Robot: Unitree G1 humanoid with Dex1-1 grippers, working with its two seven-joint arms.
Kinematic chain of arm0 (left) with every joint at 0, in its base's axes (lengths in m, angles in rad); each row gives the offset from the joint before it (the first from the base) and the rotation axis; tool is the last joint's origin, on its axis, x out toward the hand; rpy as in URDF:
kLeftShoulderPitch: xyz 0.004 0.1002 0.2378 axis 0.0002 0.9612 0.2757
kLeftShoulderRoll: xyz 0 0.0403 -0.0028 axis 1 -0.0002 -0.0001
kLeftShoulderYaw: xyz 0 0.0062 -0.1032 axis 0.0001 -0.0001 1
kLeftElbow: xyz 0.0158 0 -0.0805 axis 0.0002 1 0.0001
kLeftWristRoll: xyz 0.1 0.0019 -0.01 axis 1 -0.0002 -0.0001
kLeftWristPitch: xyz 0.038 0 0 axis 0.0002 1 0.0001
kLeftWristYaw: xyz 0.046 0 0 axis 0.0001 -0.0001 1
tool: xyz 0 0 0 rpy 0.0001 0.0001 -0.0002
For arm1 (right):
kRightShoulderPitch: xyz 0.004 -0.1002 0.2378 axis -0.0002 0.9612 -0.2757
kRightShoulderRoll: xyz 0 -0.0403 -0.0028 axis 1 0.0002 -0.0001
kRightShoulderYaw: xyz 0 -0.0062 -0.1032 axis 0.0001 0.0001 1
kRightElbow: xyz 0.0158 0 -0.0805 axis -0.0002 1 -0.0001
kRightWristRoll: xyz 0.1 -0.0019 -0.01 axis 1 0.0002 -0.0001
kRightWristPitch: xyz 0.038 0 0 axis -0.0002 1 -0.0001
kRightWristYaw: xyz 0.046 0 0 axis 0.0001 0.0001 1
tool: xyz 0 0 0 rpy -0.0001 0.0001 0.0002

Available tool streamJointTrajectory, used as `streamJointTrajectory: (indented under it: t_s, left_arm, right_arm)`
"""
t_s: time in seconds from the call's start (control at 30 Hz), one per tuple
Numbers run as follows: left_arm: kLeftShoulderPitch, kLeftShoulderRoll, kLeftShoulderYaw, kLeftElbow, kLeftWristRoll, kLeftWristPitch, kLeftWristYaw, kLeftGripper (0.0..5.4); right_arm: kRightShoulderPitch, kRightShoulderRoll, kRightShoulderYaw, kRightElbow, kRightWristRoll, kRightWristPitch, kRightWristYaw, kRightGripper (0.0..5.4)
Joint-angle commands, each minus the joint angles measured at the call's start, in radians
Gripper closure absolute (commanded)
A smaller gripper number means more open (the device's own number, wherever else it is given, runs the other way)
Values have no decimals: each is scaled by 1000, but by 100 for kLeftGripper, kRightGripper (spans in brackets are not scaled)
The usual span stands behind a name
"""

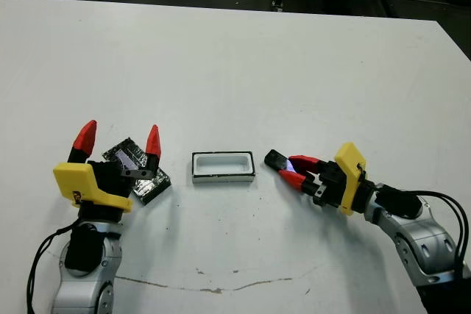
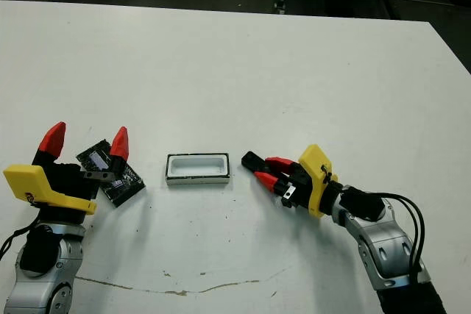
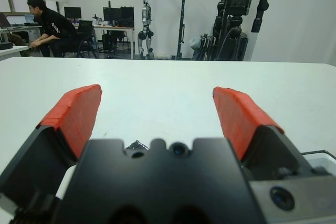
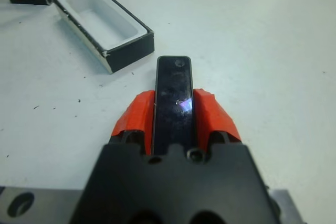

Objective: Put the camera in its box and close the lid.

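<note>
The camera [image 4: 174, 98] is clamped between the red fingertips of the right gripper [image 1: 297, 170], just right of the open box [image 1: 223, 166], its free end pointing at the tray. The left gripper [image 1: 118, 143] is spread wide over the speckled lid [image 1: 137, 169], gripping nothing. Because the bar is held lengthwise, one end could catch the box's rim and push the light tray across the table [image 1: 243, 64]. One camera, one box, one lid and two grippers are counted.

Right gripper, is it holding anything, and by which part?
Yes: the right gripper is shut on the camera, fingers pressing its two long sides at the rear, the front end sticking out toward the box.
</note>
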Motion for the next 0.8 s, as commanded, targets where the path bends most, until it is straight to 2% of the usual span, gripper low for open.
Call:
streamJointTrajectory:
  t_s: [0.03, 0.47, 0.6, 0.8]
  left_arm:
    - [7, 1, 5, 0, -4, 8, 1, 0]
    - [9, 2, 4, -6, 4, 20, 7, 0]
    - [9, -1, 2, -7, 0, 18, 8, 0]
    - [9, 0, 1, -3, 9, 10, 9, 0]
  right_arm:
    - [-17, -33, 7, 8, -16, 0, 23, 369]
    - [-36, -44, -5, 6, -14, 17, 42, 369]
    - [-56, -42, -29, 5, 24, 64, 46, 369]
    - [-175, -56, -62, 84, 92, 97, 127, 369]
